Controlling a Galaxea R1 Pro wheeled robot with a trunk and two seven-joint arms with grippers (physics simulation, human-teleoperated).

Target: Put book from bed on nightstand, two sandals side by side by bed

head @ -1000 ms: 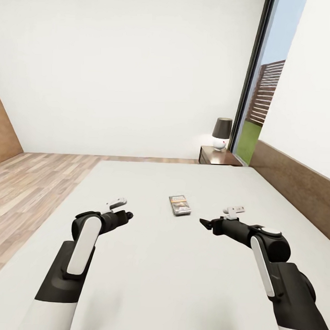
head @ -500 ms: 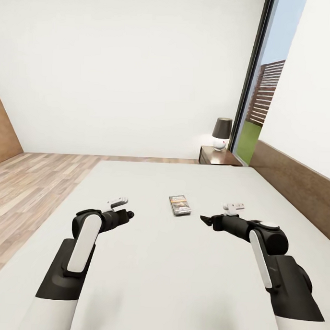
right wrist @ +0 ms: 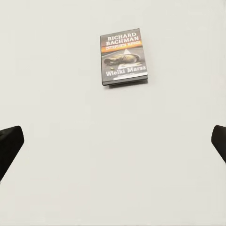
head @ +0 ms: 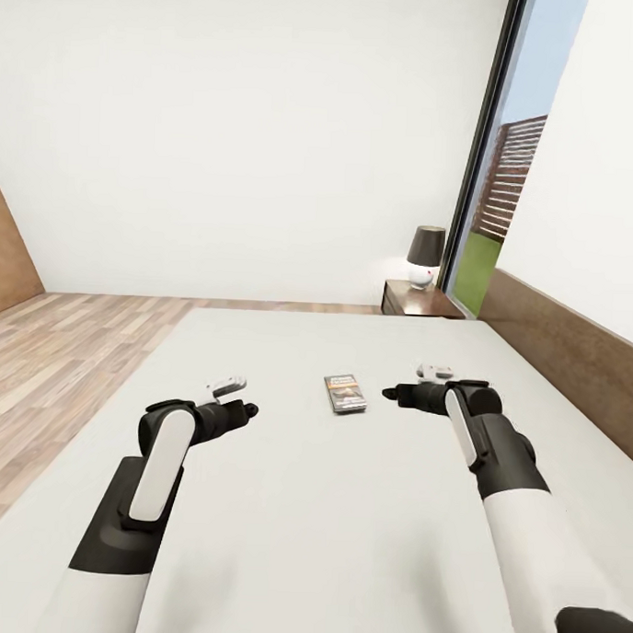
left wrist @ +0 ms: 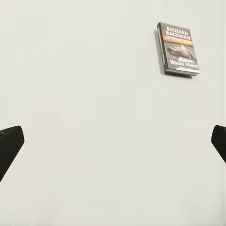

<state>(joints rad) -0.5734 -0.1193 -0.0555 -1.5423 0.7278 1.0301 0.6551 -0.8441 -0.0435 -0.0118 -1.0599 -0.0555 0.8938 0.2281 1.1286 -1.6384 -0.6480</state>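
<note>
Book (head: 344,392) flat on the pale mattress of the bed (head: 279,536), cover up, about in the middle of its width and well apart from the wooden headboard (head: 573,351). White "RICHARD BACHMAN" lettering and orange band readable on the cover in both wrist views (right wrist: 123,59) (left wrist: 178,48). Right gripper (head: 388,393) just beside the book, on the headboard side, low over the mattress, apart from the cover. Jaws wide open, nothing between them; only the dark fingertips (right wrist: 10,141) at the two edges of the right wrist view. Left gripper (head: 251,409) near the book on the opposite side, further from it than the right one. Also wide open and empty, fingertips (left wrist: 9,143) far apart. Nightstand (head: 420,301) with dark-shaded lamp (head: 425,256) beyond the far edge of the bed, next to the window (head: 506,191). Wood-plank floor (head: 57,360) beside the bed, on the side away from the headboard.
</note>
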